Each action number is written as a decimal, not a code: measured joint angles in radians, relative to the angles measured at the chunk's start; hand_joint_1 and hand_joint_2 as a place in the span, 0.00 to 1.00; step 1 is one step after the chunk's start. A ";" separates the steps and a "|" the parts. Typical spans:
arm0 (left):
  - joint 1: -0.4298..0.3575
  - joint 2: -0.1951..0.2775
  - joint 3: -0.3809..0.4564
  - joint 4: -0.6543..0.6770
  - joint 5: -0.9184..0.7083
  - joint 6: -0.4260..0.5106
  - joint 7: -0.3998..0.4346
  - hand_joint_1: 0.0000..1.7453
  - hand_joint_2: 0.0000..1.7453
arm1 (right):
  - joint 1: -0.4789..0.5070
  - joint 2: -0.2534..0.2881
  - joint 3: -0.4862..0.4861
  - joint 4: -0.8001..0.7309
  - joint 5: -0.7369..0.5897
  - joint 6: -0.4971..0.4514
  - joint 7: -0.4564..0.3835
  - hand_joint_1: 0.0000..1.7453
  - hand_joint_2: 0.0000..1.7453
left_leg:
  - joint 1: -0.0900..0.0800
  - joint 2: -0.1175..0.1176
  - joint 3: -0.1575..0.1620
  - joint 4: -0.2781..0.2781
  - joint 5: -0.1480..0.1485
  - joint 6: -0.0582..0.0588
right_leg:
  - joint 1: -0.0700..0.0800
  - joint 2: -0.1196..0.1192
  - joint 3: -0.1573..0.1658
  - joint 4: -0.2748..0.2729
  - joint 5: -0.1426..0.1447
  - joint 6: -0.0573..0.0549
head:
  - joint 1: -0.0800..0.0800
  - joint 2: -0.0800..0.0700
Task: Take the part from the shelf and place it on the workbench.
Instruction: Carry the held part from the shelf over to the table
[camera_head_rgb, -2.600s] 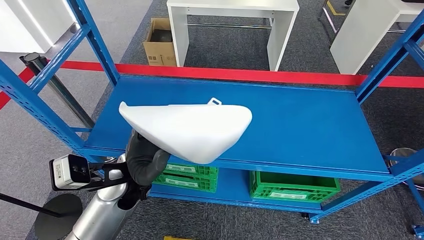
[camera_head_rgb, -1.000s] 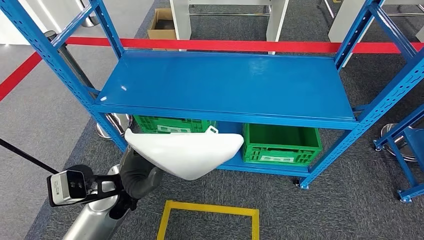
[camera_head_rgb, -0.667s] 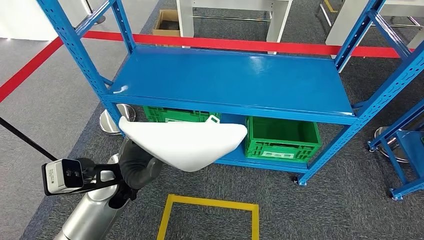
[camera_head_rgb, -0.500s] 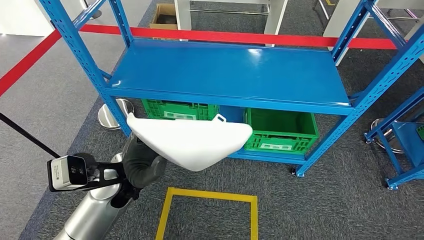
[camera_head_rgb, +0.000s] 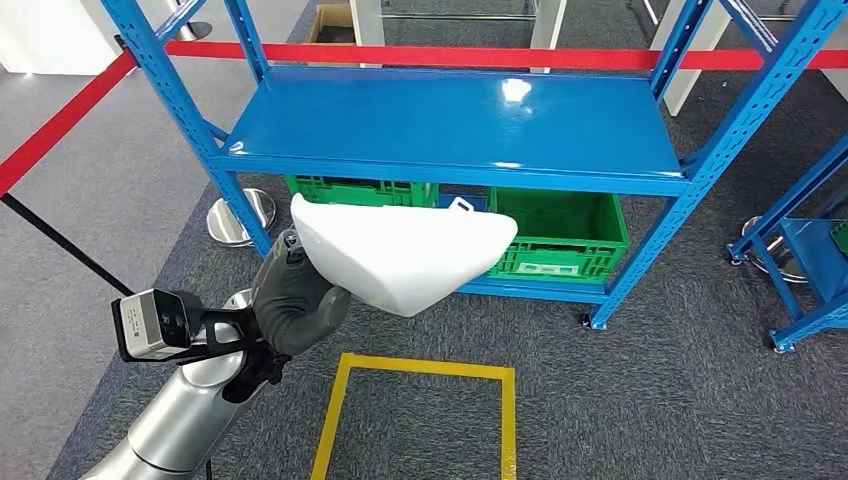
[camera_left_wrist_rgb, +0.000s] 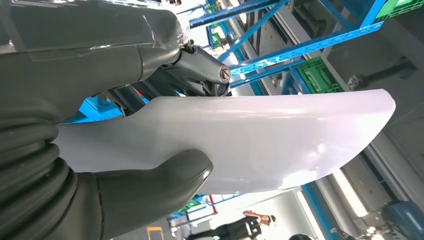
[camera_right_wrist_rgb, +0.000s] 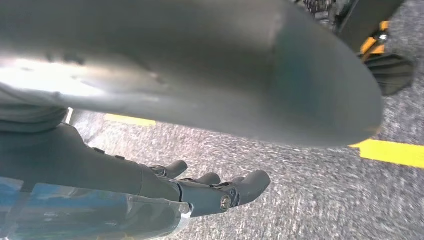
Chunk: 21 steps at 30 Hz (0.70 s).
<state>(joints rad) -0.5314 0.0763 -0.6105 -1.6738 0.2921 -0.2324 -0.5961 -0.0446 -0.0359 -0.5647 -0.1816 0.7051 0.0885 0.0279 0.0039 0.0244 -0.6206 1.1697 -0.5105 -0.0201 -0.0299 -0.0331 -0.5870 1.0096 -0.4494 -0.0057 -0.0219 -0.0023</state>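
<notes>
Carrying the part off the shelf, table not yet reached

Holding the white part (camera_head_rgb: 405, 250) in my left hand (camera_head_rgb: 295, 300), thumb pressed on one face and fingers behind, I see it at the centre of the head frame, clear of the blue shelf (camera_head_rgb: 450, 125). Pickup looks done; the carry and set-down on the table remain. My right hand (camera_right_wrist_rgb: 210, 192) hangs above grey carpet, fingers loosely extended, holding nothing. I can read no writing; the labels on the green crates (camera_head_rgb: 560, 235) are too small.

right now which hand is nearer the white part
Left. The left hand grips the white part at its end; the right hand hangs under the part, fingers touching nothing.
</notes>
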 joint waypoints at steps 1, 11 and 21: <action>-0.008 0.000 -0.004 0.003 -0.003 0.002 0.002 1.00 1.00 | 0.000 0.000 0.000 0.000 0.000 0.000 0.002 0.00 0.00 | -0.002 0.017 0.054 -0.076 0.008 0.002 | 0.001 -0.007 -0.003 0.000 0.004 0.005 | -0.001 0.000; -0.007 -0.022 -0.035 0.030 -0.042 -0.049 0.008 1.00 1.00 | -0.003 -0.004 -0.001 0.000 0.022 0.001 0.007 0.00 0.00 | -0.014 -0.035 0.086 -0.203 0.037 0.069 | 0.004 0.026 -0.112 0.257 -0.128 0.043 | 0.005 0.000; 0.016 -0.059 -0.035 0.021 -0.088 -0.147 0.020 1.00 1.00 | -0.001 -0.048 -0.008 -0.001 0.024 -0.021 0.014 0.00 0.00 | -0.017 -0.124 0.043 -0.172 0.048 0.039 | 0.007 0.082 0.043 -0.001 -0.028 0.010 | 0.004 0.000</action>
<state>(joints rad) -0.5156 0.0176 -0.6456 -1.6527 0.2045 -0.3794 -0.5763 -0.0457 -0.0840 -0.5726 -0.1822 0.7296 0.0675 0.0423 -0.0131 -0.0991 -0.5771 0.9979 -0.4624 0.0190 -0.0226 0.0492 -0.5444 1.0086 -0.4771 0.0043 -0.0179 -0.0023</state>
